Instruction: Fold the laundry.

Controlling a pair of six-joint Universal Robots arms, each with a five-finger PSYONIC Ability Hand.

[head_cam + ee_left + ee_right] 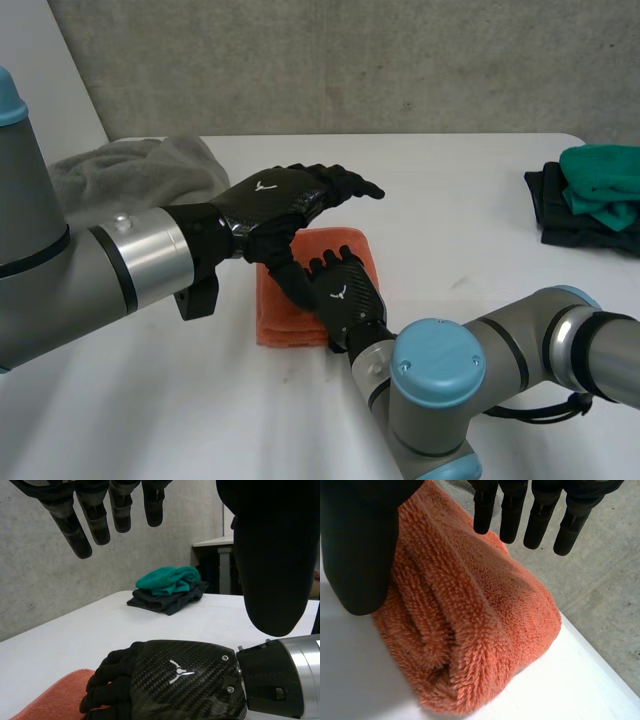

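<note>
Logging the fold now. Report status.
Left robot hand open, above folded orange towel. Right robot hand open, on it. Grey cloth and dark stack lie apart.

Left hand [272, 198], right hand [345, 295]: black carbon weave, white emblem. Silver wrist cuffs [150, 250]. Grey arms [40, 290], light-blue caps [437, 362].

A folded orange towel [285, 320] lies thick on the white table [450, 200].

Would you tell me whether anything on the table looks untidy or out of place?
The grey towel lies crumpled at the table's far left, unlike the folded orange towel in the middle and the neat stack of cloths at the right. Nothing looks spilled or damaged.
</note>
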